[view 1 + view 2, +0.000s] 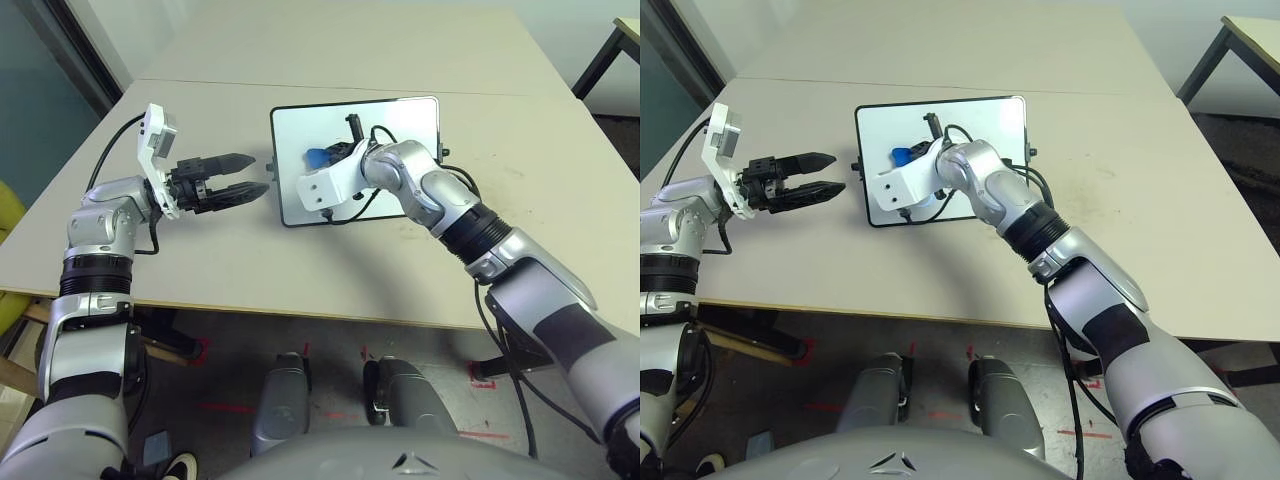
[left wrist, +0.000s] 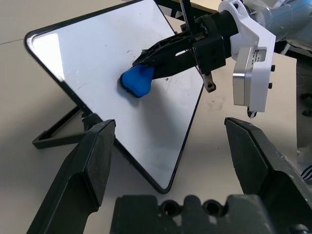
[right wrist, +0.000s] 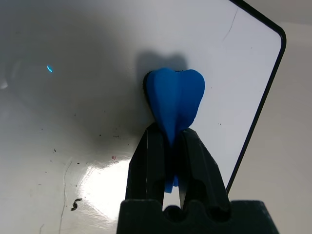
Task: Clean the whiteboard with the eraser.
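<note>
Right end effector (image 3: 168, 146): I have it pinching the eraser (image 3: 174, 100), tip pressed to the whiteboard (image 1: 400, 120) face. Left end effector (image 1: 245, 175): spread, idle, left of the board.

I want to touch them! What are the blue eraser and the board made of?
The eraser looks like soft foam or rubber: it folds where the right claw pinches it. The board seems hard and glossy, since light glares off it, with a thin black frame, maybe plastic.
</note>
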Robot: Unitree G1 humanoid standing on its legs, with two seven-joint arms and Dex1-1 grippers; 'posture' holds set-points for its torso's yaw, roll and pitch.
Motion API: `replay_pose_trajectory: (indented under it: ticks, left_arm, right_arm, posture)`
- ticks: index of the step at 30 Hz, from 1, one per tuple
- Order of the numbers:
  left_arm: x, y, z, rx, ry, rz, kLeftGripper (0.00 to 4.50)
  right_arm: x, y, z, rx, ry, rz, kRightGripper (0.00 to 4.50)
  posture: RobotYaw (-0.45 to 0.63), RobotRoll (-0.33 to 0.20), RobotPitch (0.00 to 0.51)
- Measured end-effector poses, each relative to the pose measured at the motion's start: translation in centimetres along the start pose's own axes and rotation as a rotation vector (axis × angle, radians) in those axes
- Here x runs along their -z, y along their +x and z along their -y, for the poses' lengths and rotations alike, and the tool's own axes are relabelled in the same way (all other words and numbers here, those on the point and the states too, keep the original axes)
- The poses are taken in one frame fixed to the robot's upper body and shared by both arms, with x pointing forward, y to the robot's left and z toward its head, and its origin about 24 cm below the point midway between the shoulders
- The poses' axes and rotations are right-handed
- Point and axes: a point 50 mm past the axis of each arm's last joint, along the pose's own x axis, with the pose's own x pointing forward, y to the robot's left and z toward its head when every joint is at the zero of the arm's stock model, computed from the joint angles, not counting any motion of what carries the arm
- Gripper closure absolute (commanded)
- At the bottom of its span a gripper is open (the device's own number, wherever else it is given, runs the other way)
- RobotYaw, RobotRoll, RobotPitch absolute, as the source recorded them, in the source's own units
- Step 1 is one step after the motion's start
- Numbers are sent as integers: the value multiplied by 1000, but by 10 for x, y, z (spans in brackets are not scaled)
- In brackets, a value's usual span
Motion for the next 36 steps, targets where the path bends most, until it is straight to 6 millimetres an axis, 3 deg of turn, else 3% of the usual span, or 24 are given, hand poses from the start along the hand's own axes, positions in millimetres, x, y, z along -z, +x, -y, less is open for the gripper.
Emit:
replay_pose_trajectory:
  ticks: [5,16,22,36]
  left_arm:
    - [0,0,0,-1,0,1,0]
    - [-7,2,-2,2,24,12,0]
    - [-7,2,-2,2,24,12,0]
    - [-4,1,-1,2,16,8,0]
  right_arm:
    - [25,-8,-2,-11,-15,-68,4342]
    - [51,-20,-4,-25,-1,-137,4342]
    - [44,-17,-2,-19,13,-122,4351]
    - [1,-4,-7,-40,8,6,4351]
  posture:
    - [208,0,86]
    - [204,0,83]
    - [205,0,84]
    - [223,0,104]
